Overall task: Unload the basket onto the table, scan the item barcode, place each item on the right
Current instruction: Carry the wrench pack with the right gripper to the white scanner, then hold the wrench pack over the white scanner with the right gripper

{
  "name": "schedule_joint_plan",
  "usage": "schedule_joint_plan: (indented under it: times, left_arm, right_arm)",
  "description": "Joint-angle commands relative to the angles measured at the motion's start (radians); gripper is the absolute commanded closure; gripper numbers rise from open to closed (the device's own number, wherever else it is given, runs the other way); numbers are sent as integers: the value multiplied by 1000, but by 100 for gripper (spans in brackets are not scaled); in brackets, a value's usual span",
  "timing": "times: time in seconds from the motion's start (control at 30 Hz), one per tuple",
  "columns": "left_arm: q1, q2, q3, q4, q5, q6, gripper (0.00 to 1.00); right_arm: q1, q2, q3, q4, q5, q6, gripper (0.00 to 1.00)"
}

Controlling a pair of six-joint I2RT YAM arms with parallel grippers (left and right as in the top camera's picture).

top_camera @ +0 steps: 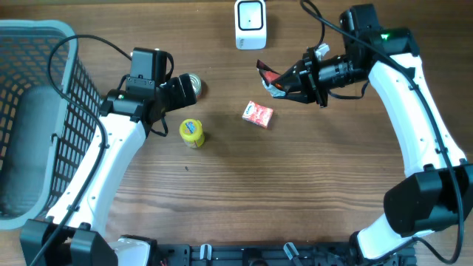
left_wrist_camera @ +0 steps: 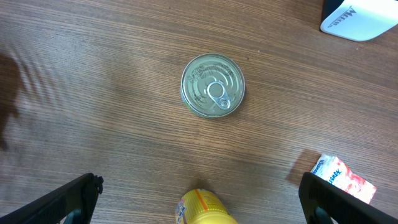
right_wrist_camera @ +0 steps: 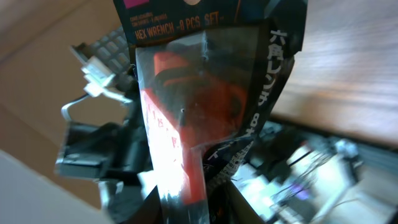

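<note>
My right gripper [top_camera: 292, 83] is shut on a black and red hex wrench pack [top_camera: 272, 80], held in the air a little below and to the right of the white barcode scanner [top_camera: 250, 24]. In the right wrist view the pack [right_wrist_camera: 199, 93] fills the frame, pinched at its lower end by the right gripper [right_wrist_camera: 205, 199]. Over the table's left middle, my left gripper [left_wrist_camera: 200, 190] stands wide open and holds nothing. A tin can [left_wrist_camera: 212, 86] lies ahead of it and a yellow bottle [left_wrist_camera: 204, 208] lies below its fingers.
A red and white packet [top_camera: 258, 114] lies mid-table, seen also as the packet [left_wrist_camera: 345, 179] in the left wrist view. The tin can [top_camera: 194, 85] and yellow bottle [top_camera: 192, 134] sit left of it. A grey mesh basket [top_camera: 37, 111] stands at the left edge.
</note>
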Motion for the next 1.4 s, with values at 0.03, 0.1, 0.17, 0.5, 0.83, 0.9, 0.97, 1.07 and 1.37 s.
schedule_joint_plan:
  times: [0.03,0.1,0.17,0.5,0.83,0.9,0.97,1.07,1.37]
  left_arm:
    - [0,-3,2,2,-5,-21,0]
    - [0,-3,2,2,-5,-22,0]
    - [0,-3,2,2,-6,-26,0]
    - [0,-3,2,-8,-6,-48,0]
    - [0,-3,2,-16,-6,-71,0]
    - [0,-3,2,-17,-6,-78,0]
    - [0,-3,2,-18,-6,-98,0]
    - [0,-3,2,-26,-6,-171,0]
    - [0,-3,2,-38,251,-585,0]
  right_arm:
    - [2,-31,5,39,-172,253,95]
    - [2,-31,5,86,-218,381,96]
    - [1,-30,5,185,-285,505,95]
    - [-17,-30,5,833,-377,1224,95]
    - [-84,-11,-11,794,-411,1111,95]
    - [-84,-2,-27,794,-418,1146,96]
    - [-84,-2,-40,794,-422,1158,95]
    - [-86,-2,-58,793,-422,1207,96]
    - [-121,-2,-58,703,-376,1219,95]
